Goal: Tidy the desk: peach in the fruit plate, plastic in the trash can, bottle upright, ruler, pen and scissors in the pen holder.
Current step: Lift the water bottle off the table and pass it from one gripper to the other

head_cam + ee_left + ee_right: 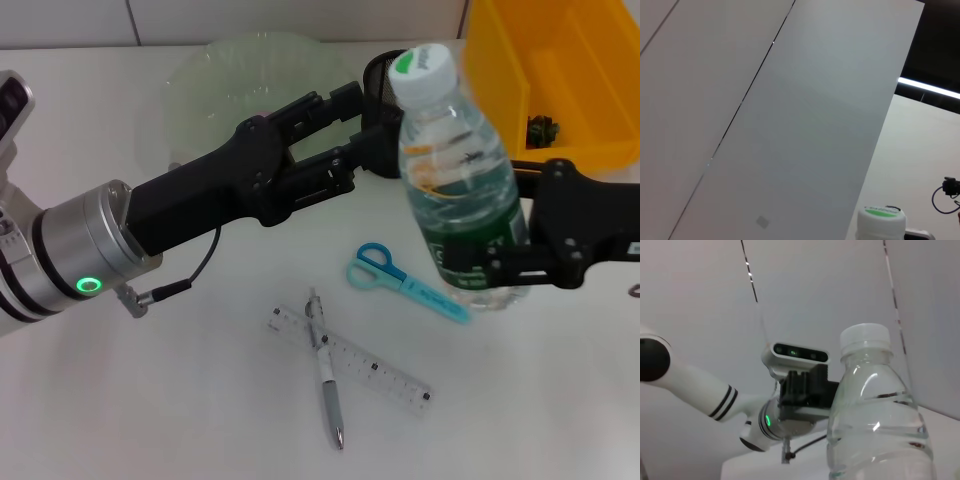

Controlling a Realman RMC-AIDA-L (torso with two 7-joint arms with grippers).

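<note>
My right gripper (512,262) is shut on the lower part of a clear water bottle (458,190) with a white and green cap, holding it upright at the right. The bottle (875,415) is at the lower right of the right wrist view, and its cap (882,220) shows in the left wrist view. My left gripper (372,125) reaches across the table, open, its tips beside the black mesh pen holder (378,72) with nothing between them. Blue scissors (400,280), a clear ruler (350,362) and a silver pen (327,372) lying across it rest on the table. The peach and the plastic are out of view.
A clear green fruit plate (235,75) stands at the back, partly under my left arm. A yellow bin (570,70) with a small dark object inside sits at the back right. A cable (185,285) hangs from my left wrist.
</note>
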